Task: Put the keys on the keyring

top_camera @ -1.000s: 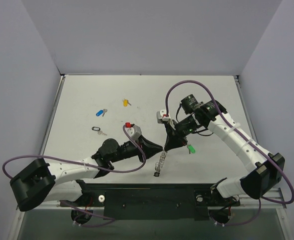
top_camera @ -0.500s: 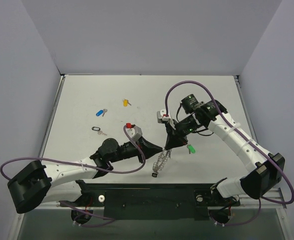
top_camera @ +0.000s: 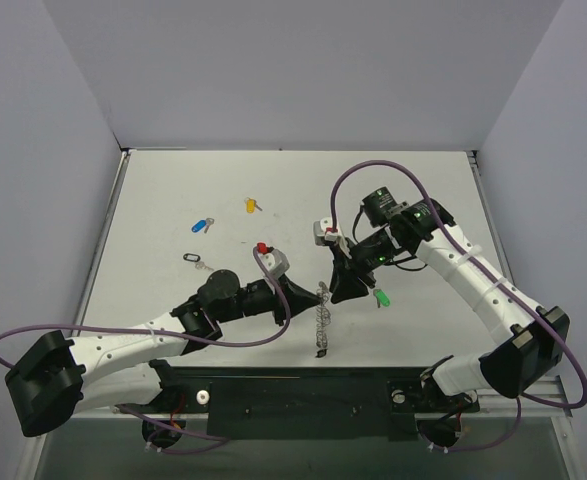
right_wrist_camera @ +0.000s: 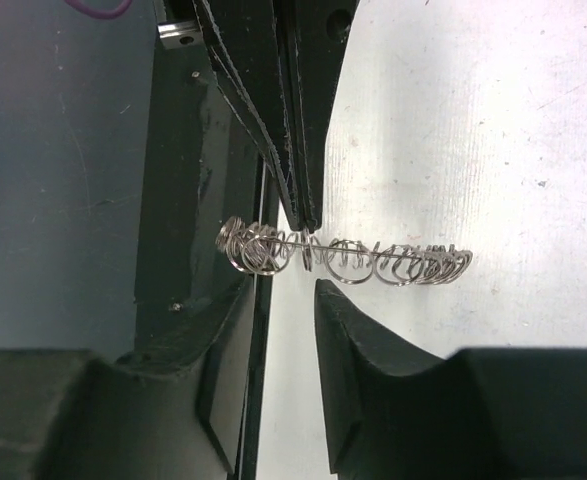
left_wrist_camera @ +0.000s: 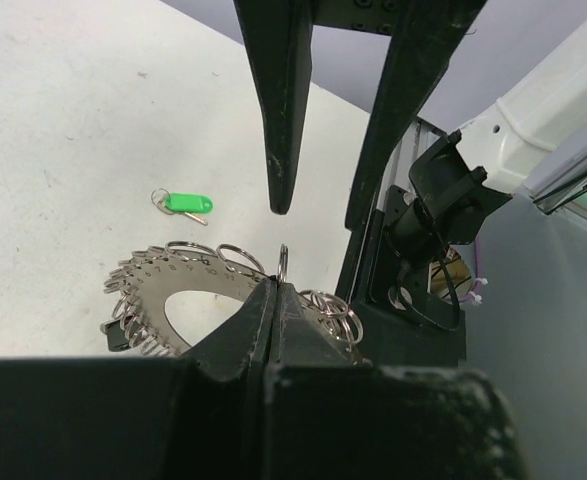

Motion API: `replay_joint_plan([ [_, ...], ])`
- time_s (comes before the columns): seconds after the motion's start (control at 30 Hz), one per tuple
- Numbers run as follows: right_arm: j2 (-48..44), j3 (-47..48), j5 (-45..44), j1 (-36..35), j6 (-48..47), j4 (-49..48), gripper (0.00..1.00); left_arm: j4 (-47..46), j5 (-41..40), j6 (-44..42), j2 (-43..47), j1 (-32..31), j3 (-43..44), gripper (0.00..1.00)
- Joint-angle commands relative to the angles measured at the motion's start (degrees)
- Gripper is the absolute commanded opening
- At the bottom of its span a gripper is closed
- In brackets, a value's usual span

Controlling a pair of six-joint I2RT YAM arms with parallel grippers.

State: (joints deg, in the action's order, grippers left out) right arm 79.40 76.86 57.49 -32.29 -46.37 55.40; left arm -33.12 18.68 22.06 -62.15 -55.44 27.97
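**Left gripper** (top_camera: 313,292): jaws pressed together, clamped on one small wire loop at the rim of the large flat silvery-grey metal keyring (top_camera: 320,320). In the left wrist view the closed fingertips (left_wrist_camera: 276,295) pinch the loop at the hoop's raised near edge. From there the keyring (left_wrist_camera: 161,288) slopes down toward the white table (top_camera: 423,200).

**Right gripper** (top_camera: 345,290): jaws apart and holding nothing, just right of the left gripper. In the right wrist view the keyring (right_wrist_camera: 373,262) appears edge-on as a row of loops. It lies just beyond the parted right fingers (right_wrist_camera: 343,330), and contact cannot be told.

**Keyring position:** near the front edge of the table, midway across, between the two grippers. A small dark piece hangs at its near end, too small to identify.

**Keys:**
- The green-headed silver key (top_camera: 381,298) lies flat on the table, just right of the right gripper and apart from the keyring.
- The black-headed key (top_camera: 194,260), the blue-headed key (top_camera: 202,225) and the yellow-headed key (top_camera: 252,205) lie well apart on the far left part of the table.
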Motion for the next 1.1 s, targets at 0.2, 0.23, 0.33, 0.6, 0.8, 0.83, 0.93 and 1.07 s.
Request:
replay_joint_plan([
  [0.2,2.2,0.3,2.0,0.2,-1.1,1.1,0.41,-6.5,-0.7,1.2,1.4,0.0,0.3,0.0],
  [0.23,2.7,0.2,2.1,0.2,-1.3,1.0,0.42,-6.7,-0.9,1.3,1.4,0.0,-0.1,0.0],
  [0.33,3.6,0.1,3.1,0.0,-2.1,0.9,0.42,-7.3,-0.9,1.6,1.5,-0.1,-0.5,0.0],
  [0.6,4.0,0.3,3.2,-2.1,-2.4,0.9,0.32,-7.9,-1.4,1.7,1.6,0.0,-0.8,0.0],
  [0.8,4.5,0.5,2.7,-2.2,-2.5,1.0,0.26,-8.3,-1.5,1.8,1.9,0.0,-0.9,0.0],
  [0.83,4.5,0.5,2.8,-2.2,-2.6,1.0,0.21,-8.4,-1.5,1.8,2.0,-0.1,-1.0,0.0],
  [0.93,4.6,0.6,2.8,-2.4,-2.6,1.1,0.12,-8.4,-1.6,1.9,2.1,0.0,-1.0,0.0],
  [1.07,4.7,0.7,2.9,-2.8,-2.5,1.2,0.0,-8.6,-1.5,2.1,2.1,0.0,-1.0,0.0],
])
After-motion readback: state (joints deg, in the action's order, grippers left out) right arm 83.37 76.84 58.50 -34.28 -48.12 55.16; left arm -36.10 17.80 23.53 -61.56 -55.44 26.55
